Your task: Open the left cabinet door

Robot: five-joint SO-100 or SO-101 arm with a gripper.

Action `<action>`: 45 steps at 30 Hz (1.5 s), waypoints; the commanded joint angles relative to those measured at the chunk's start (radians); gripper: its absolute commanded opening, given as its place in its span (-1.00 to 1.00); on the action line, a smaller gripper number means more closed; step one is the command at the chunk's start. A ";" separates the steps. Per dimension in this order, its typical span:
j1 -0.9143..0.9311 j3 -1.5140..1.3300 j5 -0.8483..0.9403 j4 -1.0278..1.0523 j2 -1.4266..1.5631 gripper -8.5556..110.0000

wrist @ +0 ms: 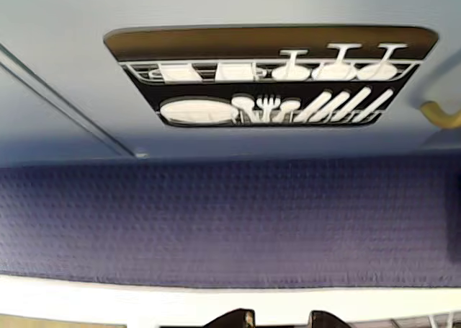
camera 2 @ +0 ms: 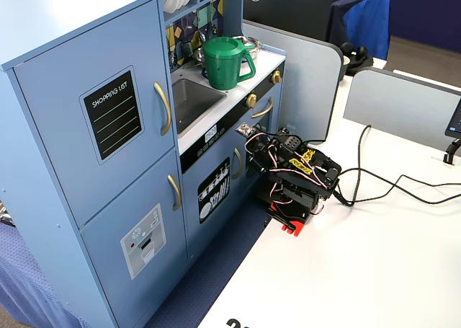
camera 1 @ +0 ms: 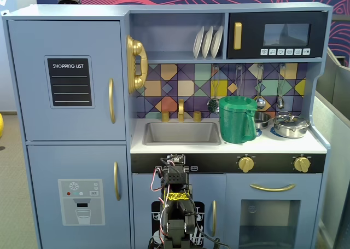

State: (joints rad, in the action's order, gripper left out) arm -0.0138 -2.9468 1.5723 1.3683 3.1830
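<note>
The left cabinet door (camera 1: 68, 79) is the large light-blue door with the black "SHOPPING LIST" panel. It is closed, and its curved gold handle (camera 1: 111, 100) runs along its right edge. The door (camera 2: 108, 119) and handle (camera 2: 164, 108) also show in the other fixed view. My gripper (camera 1: 175, 161) sits low on the folded arm in front of the small dish-graphic door, well below and right of the handle. From the side it (camera 2: 248, 135) points mostly down, towards the table edge. In the wrist view only its two dark tips (wrist: 281, 319) show, a small gap apart and empty.
Below the left door is the closed water-dispenser door (camera 1: 81, 201). A green pitcher (camera 1: 237, 119) stands by the sink (camera 1: 182, 133). The wrist view faces the dish-graphic door (wrist: 270, 76) above blue carpet (wrist: 230, 220). Cables (camera 2: 374, 184) trail over the white table (camera 2: 346, 270) behind the arm.
</note>
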 commanded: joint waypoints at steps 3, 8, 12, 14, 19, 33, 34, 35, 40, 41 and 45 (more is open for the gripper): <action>-0.091 0.049 0.011 -0.060 -0.006 -0.81; -0.187 0.239 0.046 -0.147 -0.008 -0.81; -0.169 0.325 0.196 -0.302 -0.008 -0.80; -0.176 0.351 0.255 -0.408 -0.009 -0.79; -0.284 0.417 0.337 -0.606 -0.057 -0.79; -0.508 0.896 0.012 -0.552 -0.480 -0.75; -0.520 0.916 0.014 -0.552 -0.500 -0.75; -0.531 0.936 0.026 -0.552 -0.517 -0.74; -0.594 1.012 0.129 -0.652 -0.592 -0.73; -0.611 1.012 0.160 -0.695 -0.601 -0.73; -0.669 0.974 0.267 -0.873 -0.632 -0.73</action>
State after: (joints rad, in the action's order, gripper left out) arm -0.6351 -2.0110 1.7579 0.6397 2.5771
